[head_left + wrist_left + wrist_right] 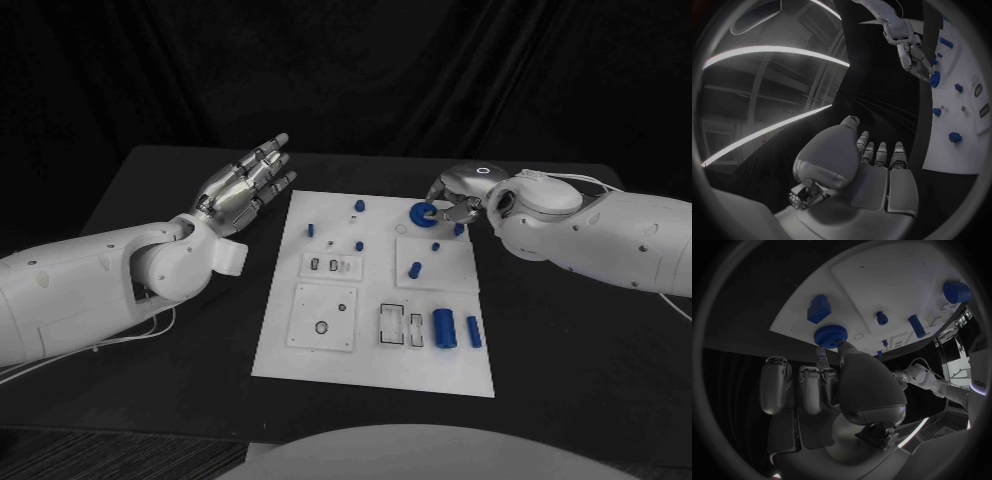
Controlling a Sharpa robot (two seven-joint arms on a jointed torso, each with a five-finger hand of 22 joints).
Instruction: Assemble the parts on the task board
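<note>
While pinched between thumb and a fingertip of the right hand (459, 205), sits up at the far right part of the task board (378, 345): the blue knurled knob (424, 213), round, ridged round its rim, hard plastic by the look; appears flat-faced in the right wrist view, just off the board's edge (804, 315); whether touching the plate or raised above it, cannot tell. Lies right at those fingertips, so no reach left for that side; far closer to the right hand than to the left hand (248, 185). Hovers well apart, off the board's left edge, that left hand, fingers straight and spread, palm holding nothing. Scattered over the smooth white plate: small blue pegs (414, 269) standing upright, two blue cylinders (444, 326) lying lengthwise near the front right, long axes running front to back; pale recessed frames (325, 316) to the left of those. Probably coming up: seating the knob onto its spot nearby, straight down, axis upright.
</note>
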